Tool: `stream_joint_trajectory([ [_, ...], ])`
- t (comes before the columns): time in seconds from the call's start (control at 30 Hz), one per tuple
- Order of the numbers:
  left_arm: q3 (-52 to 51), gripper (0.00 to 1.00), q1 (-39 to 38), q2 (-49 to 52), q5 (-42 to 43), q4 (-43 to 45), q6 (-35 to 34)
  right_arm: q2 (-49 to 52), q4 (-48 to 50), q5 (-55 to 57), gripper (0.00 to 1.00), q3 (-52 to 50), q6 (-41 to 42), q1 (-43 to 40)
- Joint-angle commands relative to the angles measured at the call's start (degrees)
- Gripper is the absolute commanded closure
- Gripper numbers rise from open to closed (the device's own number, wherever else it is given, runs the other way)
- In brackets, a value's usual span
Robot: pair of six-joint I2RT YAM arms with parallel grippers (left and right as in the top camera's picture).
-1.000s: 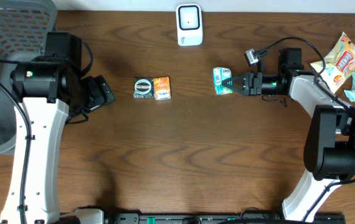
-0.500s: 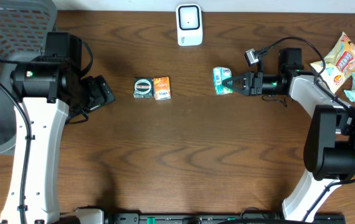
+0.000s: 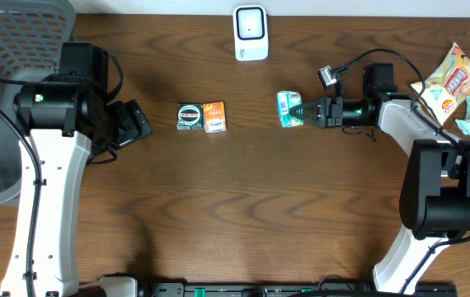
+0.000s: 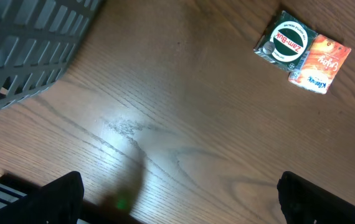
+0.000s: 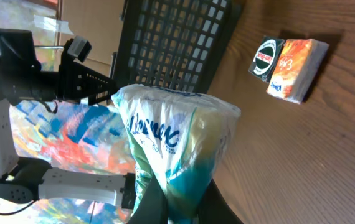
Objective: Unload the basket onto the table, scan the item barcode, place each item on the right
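The item is a teal and white plastic packet (image 3: pixel 288 109) (image 5: pixel 177 140). My right gripper (image 3: pixel 304 112) (image 5: pixel 180 208) is shut on its lower end and holds it out to the left, off the table, right of centre. The white barcode scanner (image 3: pixel 251 33) stands at the table's far edge, up and to the left of the packet. No barcode shows on the packet from here. My left gripper (image 3: pixel 140 124) (image 4: pixel 177 199) hangs open over bare wood at the left, with nothing between its fingers (image 4: pixel 53 196).
A dark green Zam-Buk box (image 3: pixel 190 116) (image 4: pixel 286 43) and an orange tissue pack (image 3: pixel 214 117) (image 4: pixel 319 62) lie side by side mid-table. A grey mesh basket (image 3: pixel 4 49) fills the far left. Snack packets (image 3: pixel 449 78) lie at the far right.
The right gripper has carried the packet slightly left. The left arm has not moved.
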Motion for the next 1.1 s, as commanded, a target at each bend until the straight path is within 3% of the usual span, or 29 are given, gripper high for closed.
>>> stream_joint_trajectory([
  [0.0, 0.07, 0.02, 0.02, 0.31, -0.35, -0.37, -0.52, -1.31, 0.15, -1.44, 0.99, 0.31, -1.51, 0.46],
  [1.07, 0.07, 0.02, 0.04, 0.31, -0.35, -0.37, -0.52, -1.31, 0.13, -0.79, 0.99, 0.31, -1.49, 0.46],
])
